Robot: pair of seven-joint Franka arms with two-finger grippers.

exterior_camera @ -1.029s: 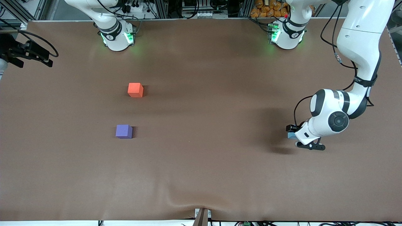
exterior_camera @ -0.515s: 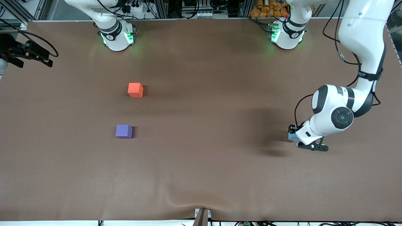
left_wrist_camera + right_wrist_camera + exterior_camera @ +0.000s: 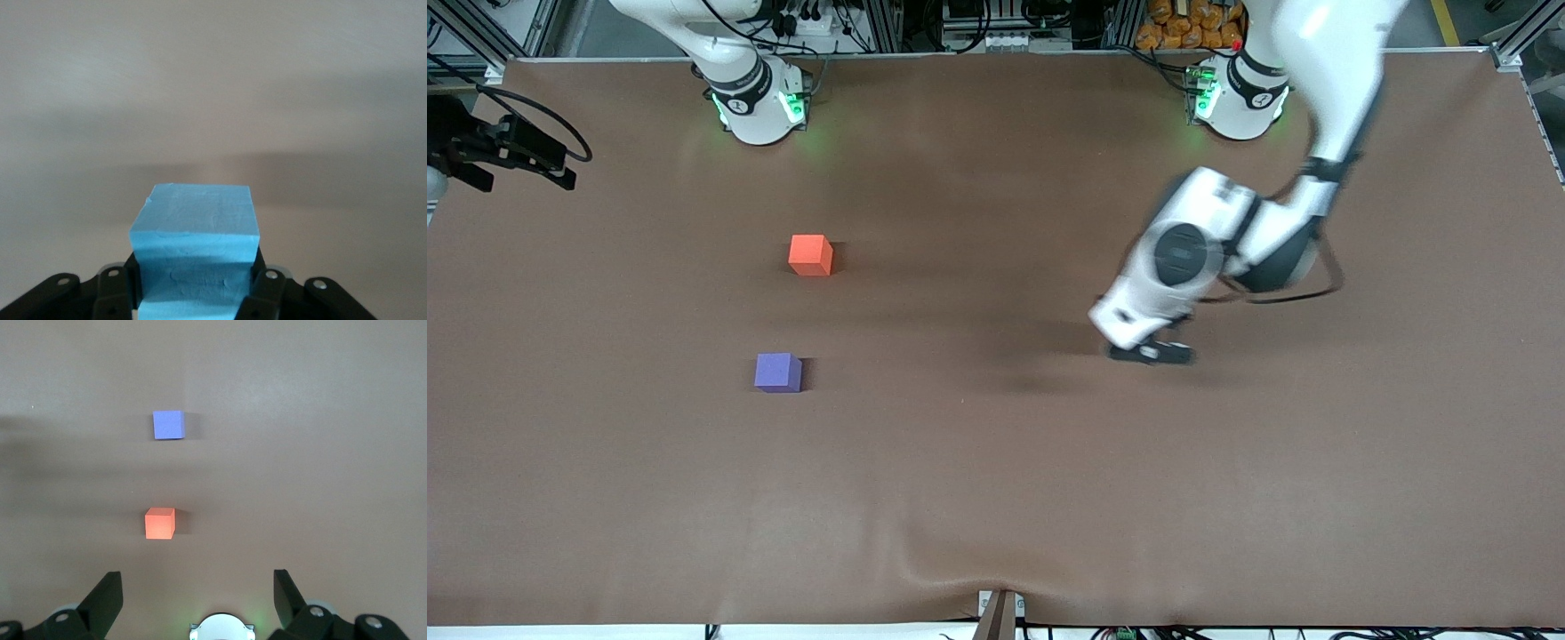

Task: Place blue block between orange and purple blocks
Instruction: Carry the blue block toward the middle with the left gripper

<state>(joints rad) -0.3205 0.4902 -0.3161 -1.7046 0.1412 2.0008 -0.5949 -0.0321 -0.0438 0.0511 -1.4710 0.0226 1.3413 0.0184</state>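
Note:
The blue block (image 3: 193,223) is clamped between the fingers of my left gripper (image 3: 197,280), which is shut on it and carries it above bare table. In the front view the left gripper (image 3: 1143,348) hangs over the table's middle, toward the left arm's end, and its hand hides the block. The orange block (image 3: 810,254) and the purple block (image 3: 777,372) rest apart toward the right arm's end, the purple one nearer the front camera. My right gripper (image 3: 198,583) waits open and empty high above its own base, looking down on the orange block (image 3: 160,523) and the purple block (image 3: 167,425).
The brown table cover (image 3: 996,498) has a wrinkle at its front edge (image 3: 996,582). The black device with cables (image 3: 503,151) at the right arm's end is my right gripper. The arm bases (image 3: 758,107) (image 3: 1238,102) stand along the edge farthest from the front camera.
The left gripper closed on the blue block, lifted it and swung it from the left arm's end toward the table's middle. The right arm and the other blocks stayed put.

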